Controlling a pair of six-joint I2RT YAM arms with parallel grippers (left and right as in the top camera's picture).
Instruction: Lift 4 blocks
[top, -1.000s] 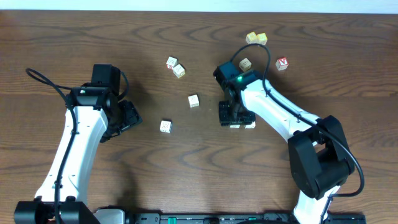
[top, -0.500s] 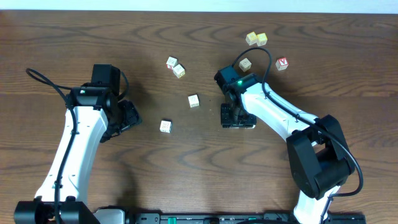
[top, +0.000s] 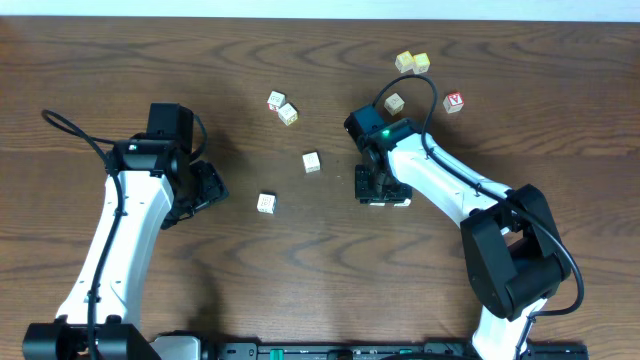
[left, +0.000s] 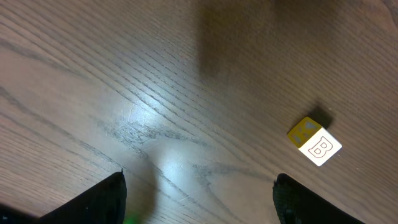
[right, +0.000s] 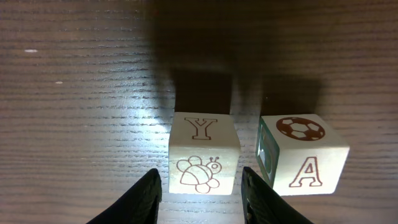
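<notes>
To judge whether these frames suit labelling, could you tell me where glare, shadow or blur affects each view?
Right wrist: glare patch on the table left of the Y block, dark shadow behind it, prints sharp. Left wrist: soft glare low centre, B block readable. Overhead: even light, prints too small to read.

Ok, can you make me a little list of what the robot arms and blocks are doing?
Left gripper: open, empty, above bare table
Right gripper: fingers either side of Y block; grip unclear
A block: beside Y block, small gap between them
B block: alone, ahead of left gripper
Blocks lifted: none that I can see
</notes>
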